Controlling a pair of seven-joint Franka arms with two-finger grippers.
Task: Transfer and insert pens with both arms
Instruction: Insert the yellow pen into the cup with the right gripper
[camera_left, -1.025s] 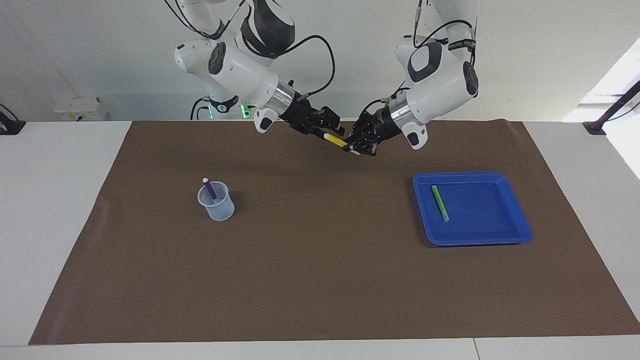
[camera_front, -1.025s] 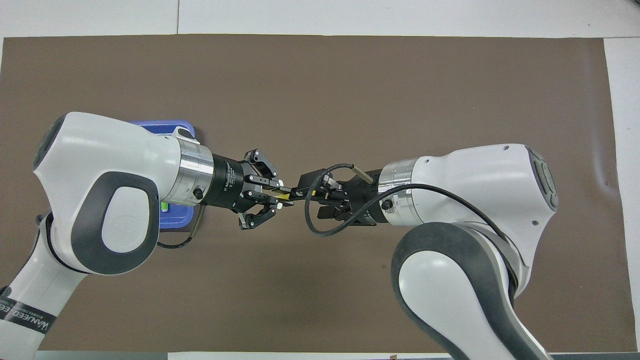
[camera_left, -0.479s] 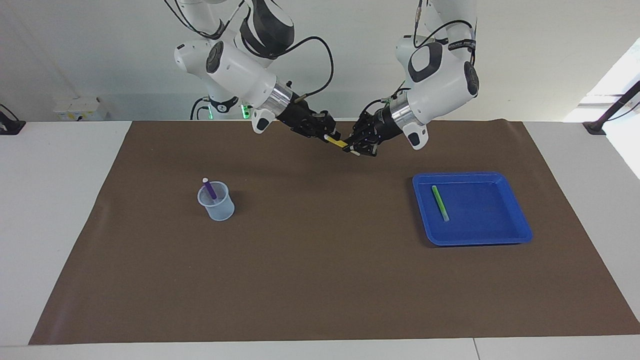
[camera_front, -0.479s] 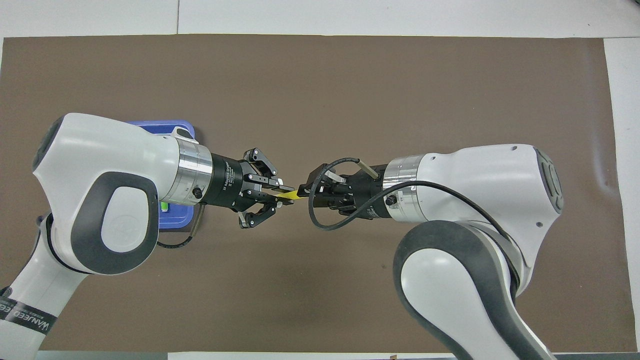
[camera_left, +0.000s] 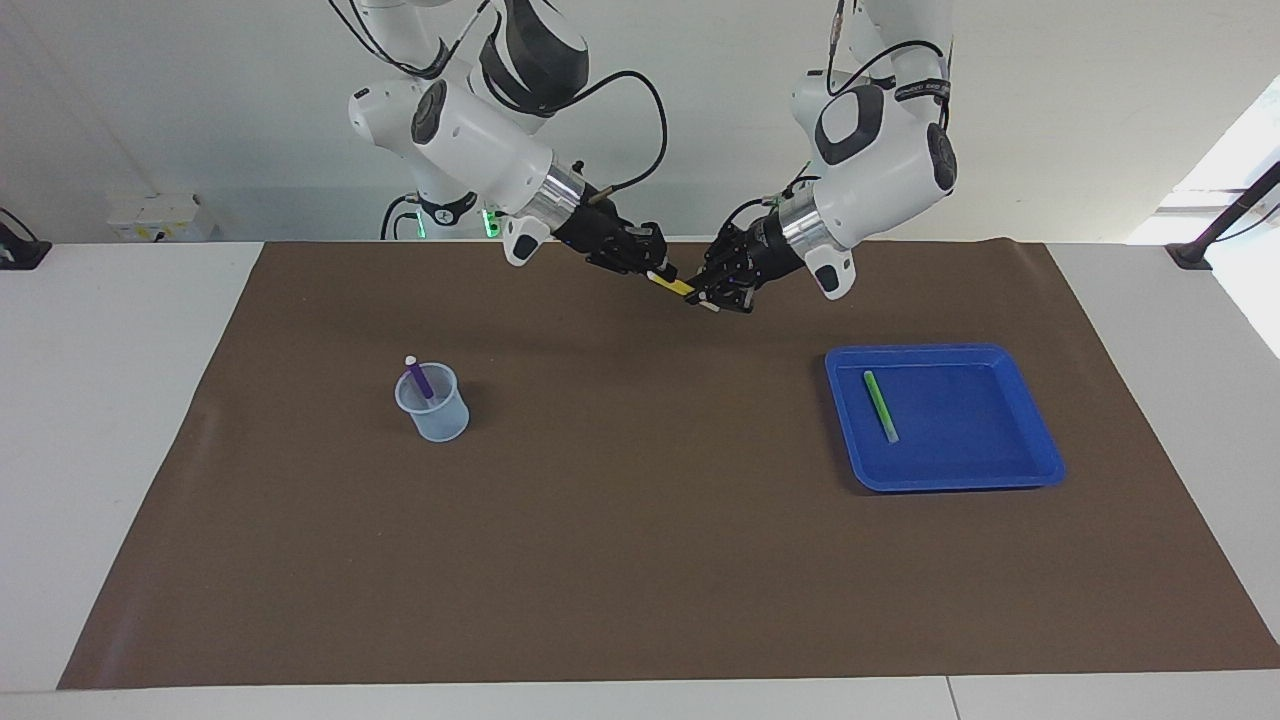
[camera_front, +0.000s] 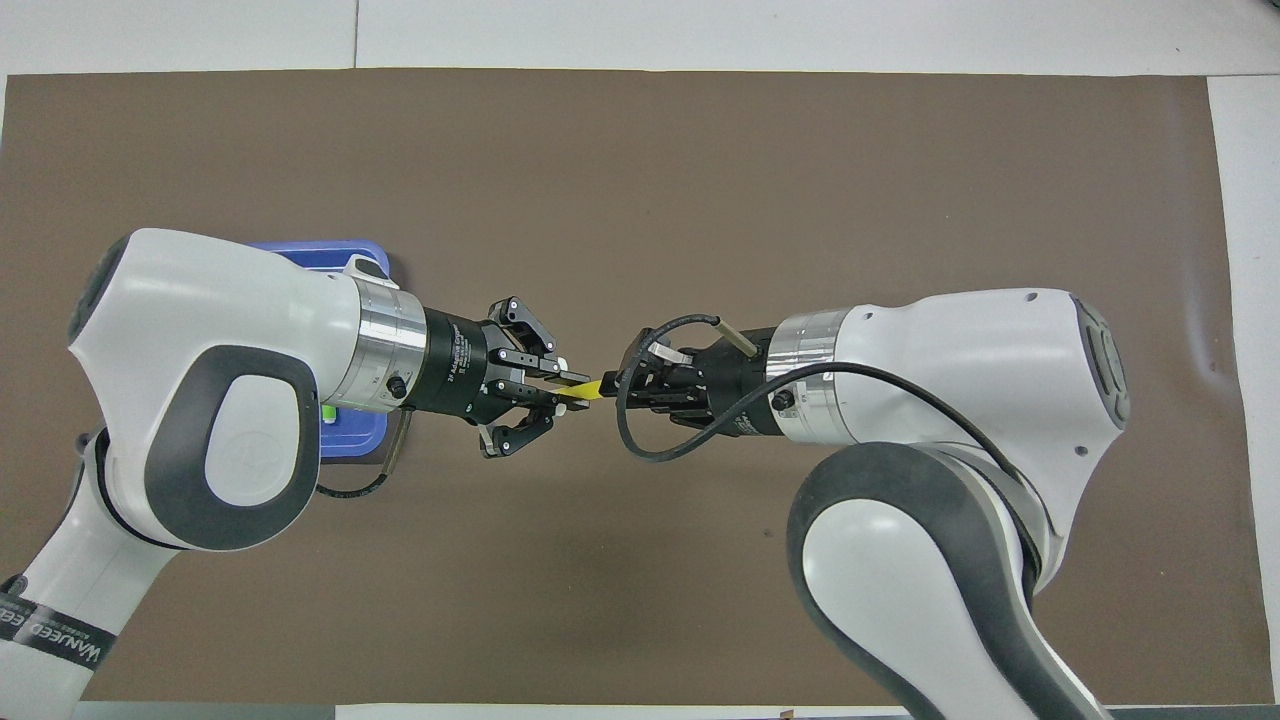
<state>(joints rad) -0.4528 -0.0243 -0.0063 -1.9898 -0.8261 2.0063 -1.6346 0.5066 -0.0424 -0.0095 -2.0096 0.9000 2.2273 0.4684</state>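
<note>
Yellow is the pen (camera_left: 672, 284) in play: a short marker held in the air between the two hands, over the middle of the brown mat. The left hand (camera_left: 712, 293) pinches one end of it, its fingers pressed onto the barrel, and the pen's pale tip pokes out just below those fingers. The right hand (camera_left: 655, 270) meets the pen's other end; whether its fingers are spread or pressed together there I cannot tell (the dark fingers blend into one another in both views). From overhead the pen (camera_front: 583, 391) shows as a short yellow bar bridging the left hand (camera_front: 560, 388) and the right hand (camera_front: 622, 386). Taking the mat as the landmark: a clear cup (camera_left: 433, 402) stands on it toward the right arm's end, with the purple pen (camera_left: 420, 378) leaning inside, pale end up. A blue tray (camera_left: 1010, 465) lies on the mat toward the left arm's end, the green pen (camera_left: 880, 405) flat in it. The mat covers most of the white tabletop (camera_left: 100, 400).
</note>
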